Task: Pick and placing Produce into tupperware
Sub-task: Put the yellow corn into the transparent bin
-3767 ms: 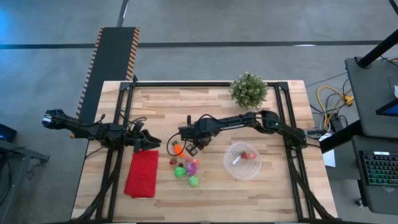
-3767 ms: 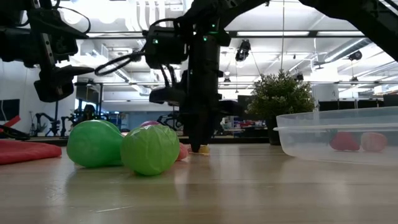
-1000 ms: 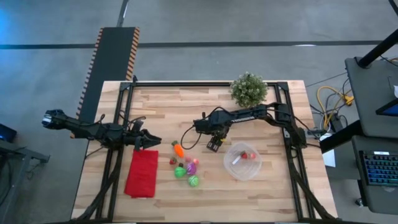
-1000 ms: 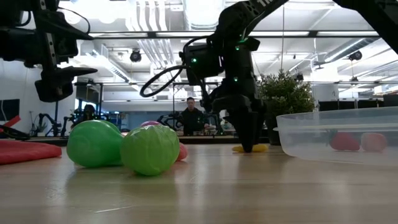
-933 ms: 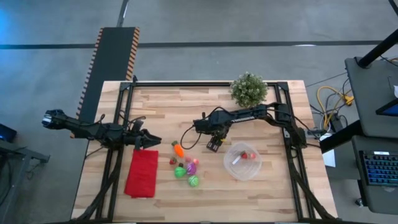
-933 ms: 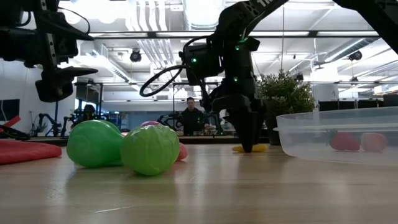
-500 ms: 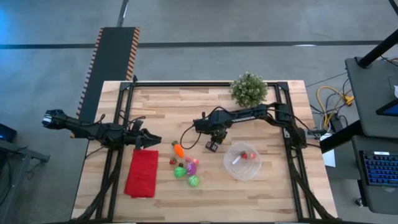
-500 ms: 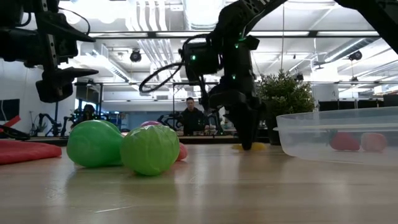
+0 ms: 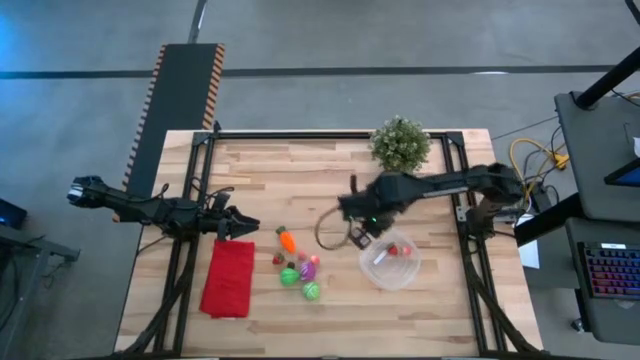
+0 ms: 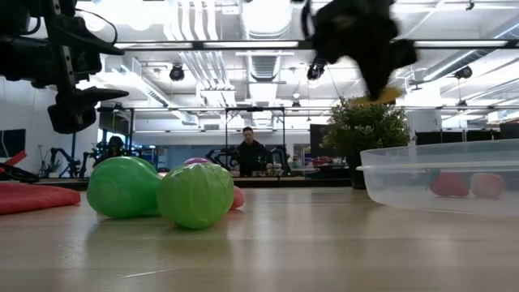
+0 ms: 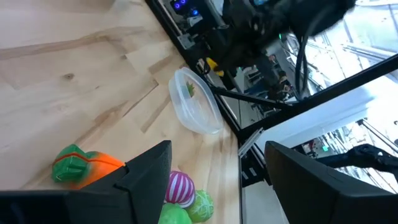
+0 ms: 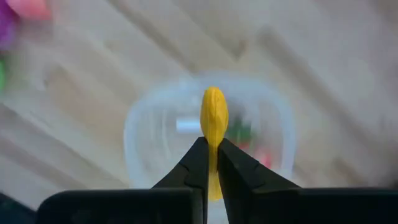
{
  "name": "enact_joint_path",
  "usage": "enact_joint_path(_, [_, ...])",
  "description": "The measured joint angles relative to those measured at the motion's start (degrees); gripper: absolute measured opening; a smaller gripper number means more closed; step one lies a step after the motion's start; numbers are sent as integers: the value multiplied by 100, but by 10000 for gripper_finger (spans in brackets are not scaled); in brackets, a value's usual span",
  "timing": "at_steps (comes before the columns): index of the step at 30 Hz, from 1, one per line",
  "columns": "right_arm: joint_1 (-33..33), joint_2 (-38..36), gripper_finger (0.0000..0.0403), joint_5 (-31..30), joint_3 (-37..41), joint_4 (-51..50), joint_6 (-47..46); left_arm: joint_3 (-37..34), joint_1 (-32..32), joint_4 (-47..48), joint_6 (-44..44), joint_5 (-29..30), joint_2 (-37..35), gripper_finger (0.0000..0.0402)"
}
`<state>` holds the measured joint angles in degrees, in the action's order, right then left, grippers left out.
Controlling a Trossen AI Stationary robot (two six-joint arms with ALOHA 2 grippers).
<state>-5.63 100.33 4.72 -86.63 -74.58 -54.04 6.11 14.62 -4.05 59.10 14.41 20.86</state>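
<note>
The right gripper hangs above the bench, just left of the tupperware, with its jaws closed narrow on a yellow piece of produce. In the right wrist view that piece stands between the two fingers with the clear round tupperware below it; in the low view the yellow piece is well above the bench, over the container's rim. Red pieces already lie inside the tupperware.

The left gripper waits at the bench's left side, above the far end of the red cloth, its jaws spread wide apart in its own wrist view.

The remaining produce lies in a cluster between the cloth and the tupperware: an orange carrot on the far side, then green pieces and a pink-purple piece nearer. A potted plant stands at the far edge of the bench, and a person shows in the room beyond.
</note>
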Motion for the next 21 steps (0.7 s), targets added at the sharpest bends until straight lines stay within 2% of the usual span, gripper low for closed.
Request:
enact_joint_path(5, [-746, -315, 20, 346, 610, 0, -1361, 2, 0, -2, -84, -2, -2, 244])
enact_joint_path(9, [-1077, -270, 20, 559, 1137, 371, -2008, 2, 0, -4, -153, -2, 0, 244])
enact_joint_path(13, [-1140, -264, 20, 624, 1636, 1016, -2385, 0, 0, -1, -205, -42, -2, 244])
enact_joint_path(21, [-1136, -246, 20, 792, 2352, 1294, -2402, 1, 0, -78, -241, -60, -4, 244])
